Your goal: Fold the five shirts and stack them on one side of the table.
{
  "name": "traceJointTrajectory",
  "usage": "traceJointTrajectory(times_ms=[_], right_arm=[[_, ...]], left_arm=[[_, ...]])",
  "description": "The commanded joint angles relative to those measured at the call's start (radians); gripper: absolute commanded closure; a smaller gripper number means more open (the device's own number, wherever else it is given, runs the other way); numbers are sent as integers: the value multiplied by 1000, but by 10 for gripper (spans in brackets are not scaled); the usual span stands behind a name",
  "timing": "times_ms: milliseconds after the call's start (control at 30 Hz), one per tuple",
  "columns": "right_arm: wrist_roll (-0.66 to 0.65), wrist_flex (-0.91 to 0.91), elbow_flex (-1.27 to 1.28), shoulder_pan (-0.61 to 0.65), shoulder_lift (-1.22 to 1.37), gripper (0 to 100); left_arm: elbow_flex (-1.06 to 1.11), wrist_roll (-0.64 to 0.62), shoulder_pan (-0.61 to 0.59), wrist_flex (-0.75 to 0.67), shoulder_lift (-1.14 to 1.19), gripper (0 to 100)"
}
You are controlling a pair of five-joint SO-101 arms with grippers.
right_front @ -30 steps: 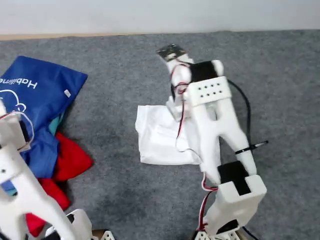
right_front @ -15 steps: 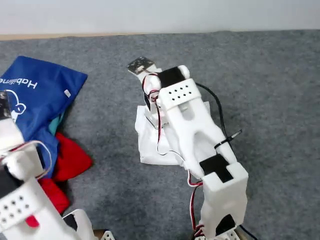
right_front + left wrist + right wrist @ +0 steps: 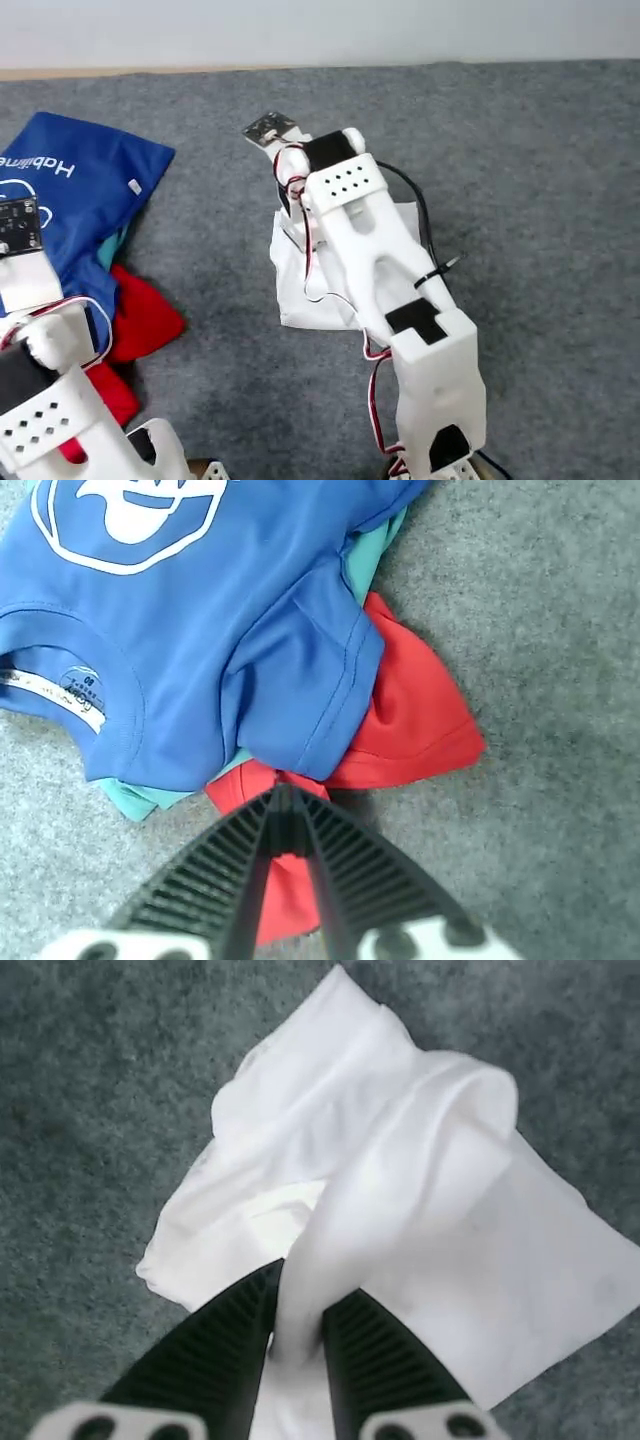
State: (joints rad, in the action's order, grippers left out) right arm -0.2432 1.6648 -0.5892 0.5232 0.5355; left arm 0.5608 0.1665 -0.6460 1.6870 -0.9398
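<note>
Surface (image 3: 560,150): grey, wall (image 3: 320,30) at twelve.
Nine o'clock: blue shirt (image 3: 90,190) atop red shirt (image 3: 140,320).
Left fingers (image 3: 220,860): pressed together.
Right fingers (image 3: 210,1350): pinching white shirt (image 3: 450,1210).

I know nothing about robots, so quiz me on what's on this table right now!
1. Which does the right pincer grip? A red shirt, B white shirt, C blue shirt.
2. True or false: the blue shirt lies under the red shirt.
3. Fill in: the left pincer hangs over the ___ shirt.
Key: 1 B. 2 False: the blue shirt overlaps the red shirt from above. 3 red.
</note>
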Motion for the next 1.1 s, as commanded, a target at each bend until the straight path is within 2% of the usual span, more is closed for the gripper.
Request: traceJointTrajectory(times_ms=[0,200,400,467,700,867,1067], right_arm=[[-12,-16,-75,21,8,988],[-23,-10,-183,28,84,977],[-71,54,-253,39,108,802],[-72,87,-290,53,104,778],[-75,130,-399,99,68,779],[-112,131,-381,25,53,789],[-167,130,-275,-107,56,983]], left_arm=[[-1,9,0,-20,-17,996],[2,8,0,-20,-17,996],[2,6,0,-18,-17,996],[2,6,0,-18,-17,996],[2,6,0,-18,-17,996],[2,6,0,-18,-17,996],[2,6,0,-18,-17,996]])
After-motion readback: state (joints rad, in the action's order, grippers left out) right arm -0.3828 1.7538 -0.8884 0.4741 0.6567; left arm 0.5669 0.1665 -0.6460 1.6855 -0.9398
